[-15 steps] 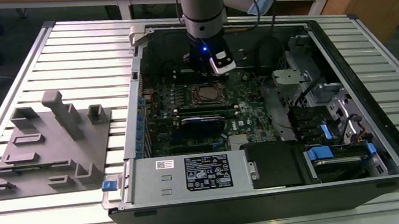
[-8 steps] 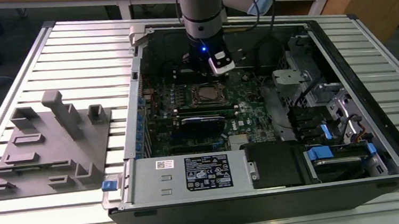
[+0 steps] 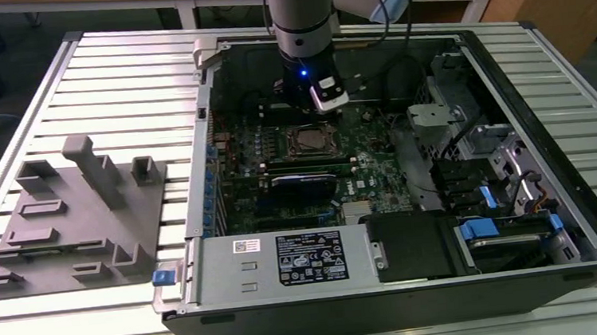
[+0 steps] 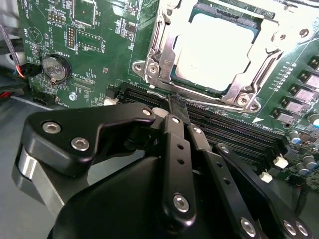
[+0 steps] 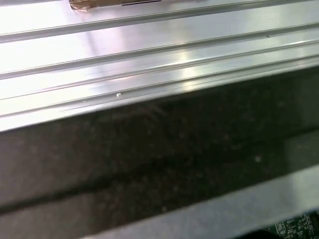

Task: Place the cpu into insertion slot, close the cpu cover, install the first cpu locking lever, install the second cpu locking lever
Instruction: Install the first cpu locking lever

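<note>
Pincer (image 4: 175,101) closed beside cpu cover (image 4: 166,42)

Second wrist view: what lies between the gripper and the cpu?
Between gripper and cpu: the cpu cover's rail and a thin locking lever, second wrist view.

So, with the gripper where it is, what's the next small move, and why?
Probably press the gripper down on the silvery lever rod just beyond its tip: the cpu is seated and the cpu cover already lies flat over it.
</note>
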